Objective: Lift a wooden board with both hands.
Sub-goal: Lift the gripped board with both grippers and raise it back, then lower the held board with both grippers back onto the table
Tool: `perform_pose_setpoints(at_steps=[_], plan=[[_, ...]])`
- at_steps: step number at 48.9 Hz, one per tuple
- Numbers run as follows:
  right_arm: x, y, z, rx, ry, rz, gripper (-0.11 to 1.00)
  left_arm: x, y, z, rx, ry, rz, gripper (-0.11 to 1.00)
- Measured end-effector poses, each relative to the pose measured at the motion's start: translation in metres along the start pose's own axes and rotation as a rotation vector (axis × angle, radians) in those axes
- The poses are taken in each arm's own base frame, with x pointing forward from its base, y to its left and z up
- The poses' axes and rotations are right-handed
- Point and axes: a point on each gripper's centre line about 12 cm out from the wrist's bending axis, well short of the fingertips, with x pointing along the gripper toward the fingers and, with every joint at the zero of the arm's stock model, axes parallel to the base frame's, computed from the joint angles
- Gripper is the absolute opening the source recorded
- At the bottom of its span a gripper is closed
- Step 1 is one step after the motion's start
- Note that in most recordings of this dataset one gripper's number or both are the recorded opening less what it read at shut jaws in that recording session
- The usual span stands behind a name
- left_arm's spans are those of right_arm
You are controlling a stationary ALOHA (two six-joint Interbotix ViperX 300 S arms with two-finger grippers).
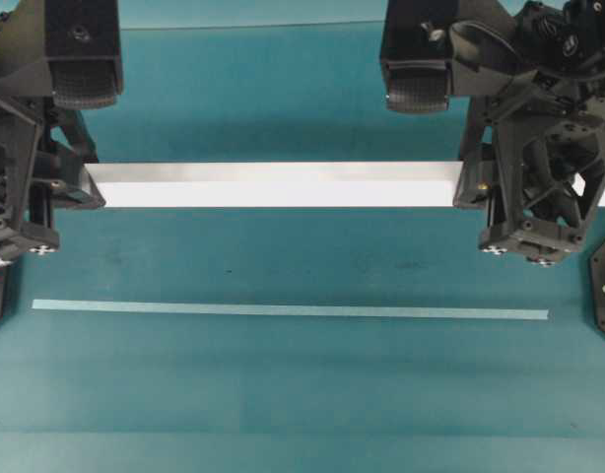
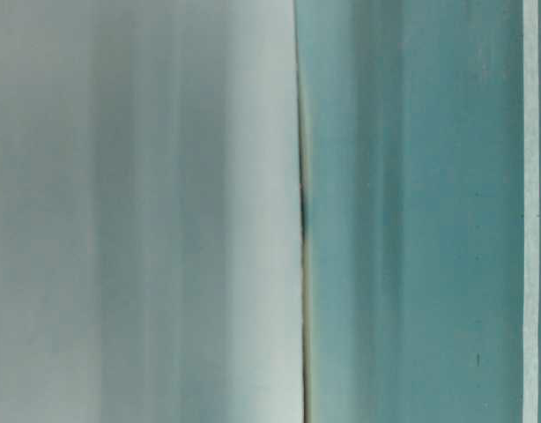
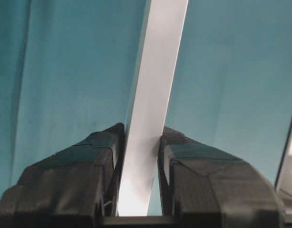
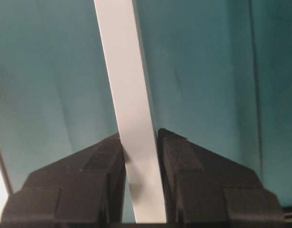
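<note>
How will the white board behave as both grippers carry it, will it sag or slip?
The wooden board runs straight between the left gripper and the right gripper, so it is probably stiff, with little sag. Its face looks smooth, and each gripper pinches only a narrow edge, so it might slip or twist if the arms move unevenly.

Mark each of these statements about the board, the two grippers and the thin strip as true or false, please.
1. The left gripper is shut on the wooden board. True.
2. The right gripper hangs open, apart from the board. False: its fingers press the board from both sides.
3. The pale teal strip lies across the board. False: it lies apart from the board, on the teal table.
4. The board spans from one gripper to the other. True.
5. Each gripper holds the board near one end. True.
</note>
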Motion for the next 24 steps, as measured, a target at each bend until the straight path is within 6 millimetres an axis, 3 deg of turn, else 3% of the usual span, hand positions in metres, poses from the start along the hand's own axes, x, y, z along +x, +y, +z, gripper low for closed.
perform_pose_setpoints(at_steps=[24], plan=[[0.012,-0.004,-0.010,0.015,0.048,0.004,0.21,0.004,0.001,0.002,-0.004,0.018,0.006,0.17]])
